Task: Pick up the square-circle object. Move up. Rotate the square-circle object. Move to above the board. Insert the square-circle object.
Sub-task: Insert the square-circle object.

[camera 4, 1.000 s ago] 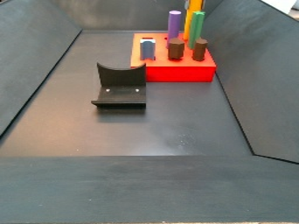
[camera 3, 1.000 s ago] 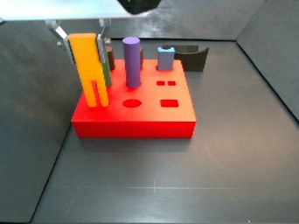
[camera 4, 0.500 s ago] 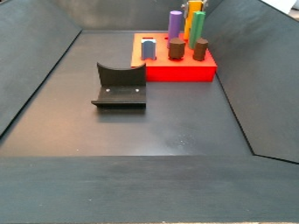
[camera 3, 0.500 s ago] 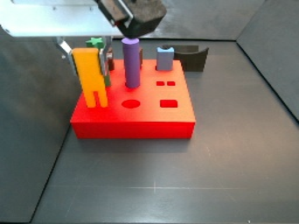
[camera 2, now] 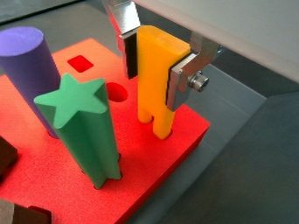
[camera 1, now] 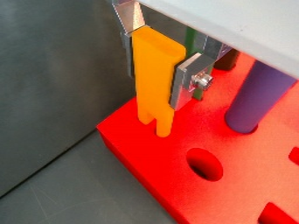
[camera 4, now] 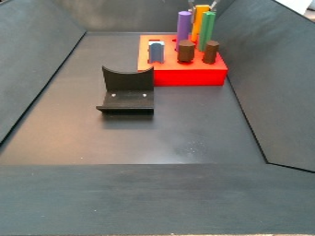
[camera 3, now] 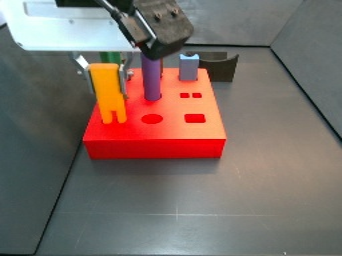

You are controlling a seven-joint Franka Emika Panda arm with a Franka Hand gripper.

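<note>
Standing on its two legs, the yellow peg (camera 1: 155, 77) is near one corner of the red block (camera 1: 158, 171), and its legs look like they go down into the block. The pincer (camera 1: 156, 54) pinches the yellow peg from both sides, maybe to keep it straight while it slides in. Close by stand a green star peg (camera 2: 82, 129) and a purple peg (camera 2: 28, 63).
</note>
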